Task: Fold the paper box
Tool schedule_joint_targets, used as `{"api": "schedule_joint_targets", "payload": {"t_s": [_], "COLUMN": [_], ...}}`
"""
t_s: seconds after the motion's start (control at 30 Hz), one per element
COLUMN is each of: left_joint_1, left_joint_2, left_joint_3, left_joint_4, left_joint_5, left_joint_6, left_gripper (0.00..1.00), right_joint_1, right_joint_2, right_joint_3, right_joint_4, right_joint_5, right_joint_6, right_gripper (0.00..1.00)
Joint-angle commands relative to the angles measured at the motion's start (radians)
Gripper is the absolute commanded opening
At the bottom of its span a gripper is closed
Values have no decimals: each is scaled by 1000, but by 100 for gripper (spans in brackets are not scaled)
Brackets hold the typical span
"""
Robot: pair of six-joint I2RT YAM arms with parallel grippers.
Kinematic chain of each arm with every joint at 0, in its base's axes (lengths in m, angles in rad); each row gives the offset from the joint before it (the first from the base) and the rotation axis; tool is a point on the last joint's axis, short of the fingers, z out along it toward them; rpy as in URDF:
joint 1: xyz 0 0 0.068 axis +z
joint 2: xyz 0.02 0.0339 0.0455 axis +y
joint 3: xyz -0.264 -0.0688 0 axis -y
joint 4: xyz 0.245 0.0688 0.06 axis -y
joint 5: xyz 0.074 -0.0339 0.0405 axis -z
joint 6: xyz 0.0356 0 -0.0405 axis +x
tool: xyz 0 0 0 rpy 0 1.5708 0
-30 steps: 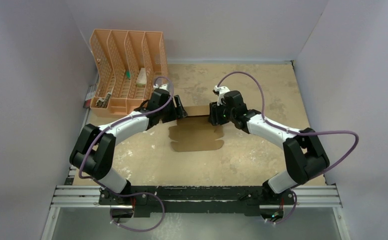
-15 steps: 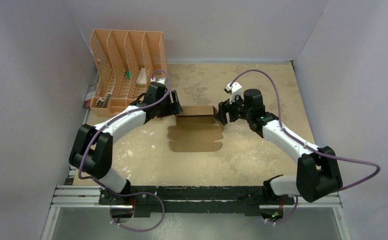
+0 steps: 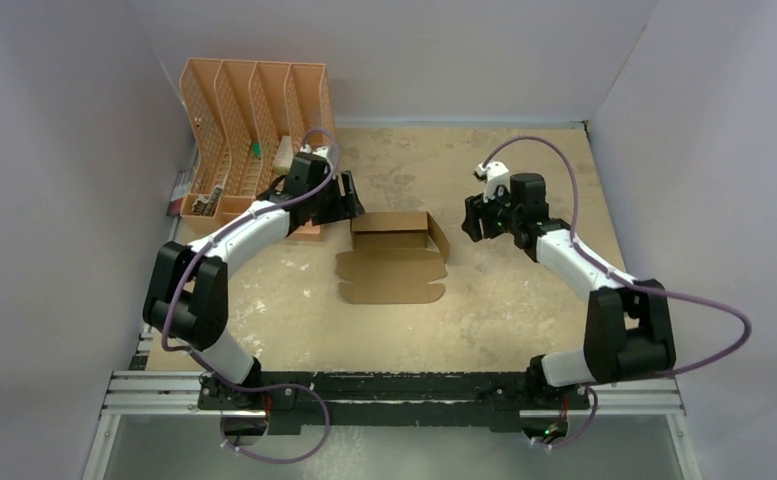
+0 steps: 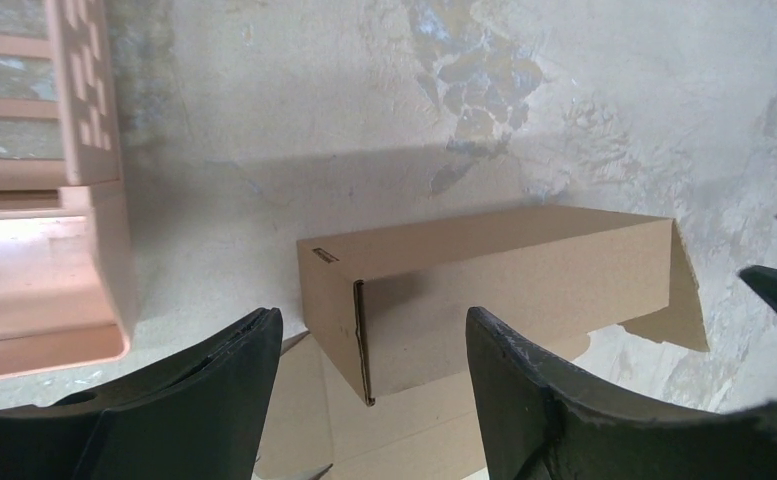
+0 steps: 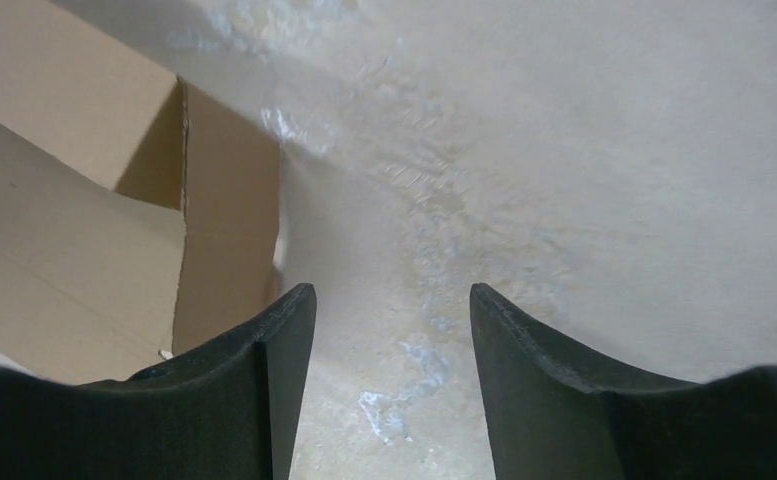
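Status: paper box point(image 3: 394, 255) part-folded. Far walls stand up, but the near panel w/ rounded tabs lies flat, so approx. half left. L gripper point(image 3: 348, 203) jaws apart, empty, box corner just ahead btwn them. R gripper point(image 5: 392, 295) jaws apart, empty, box left of them, not touching.

No text, brand, number or sign can be read anywhere. A small dark cut slot point(image 4: 324, 257) is seen on the paper box point(image 4: 504, 300) near its upper left corner
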Motion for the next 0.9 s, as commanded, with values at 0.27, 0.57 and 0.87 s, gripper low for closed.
{"api": "schedule_joint_targets", "payload": {"t_s": [0.27, 0.57, 0.87], "left_joint_1": [2, 1, -13], "left_joint_2": [52, 40, 6], "left_joint_3": [-5, -45, -94], "left_joint_4": [92, 135, 156], "left_joint_5": [138, 182, 221], "left_joint_6": [-75, -122, -171], "left_gripper": [68, 68, 67], "right_joint_1": [76, 173, 200], "right_joint_2": [132, 147, 146], "right_joint_3": [31, -54, -165], "right_joint_4": [-19, 214, 532], "right_joint_5": [-189, -196, -163], "right_joint_6": [50, 100, 188], "right_gripper": [59, 60, 62]}}
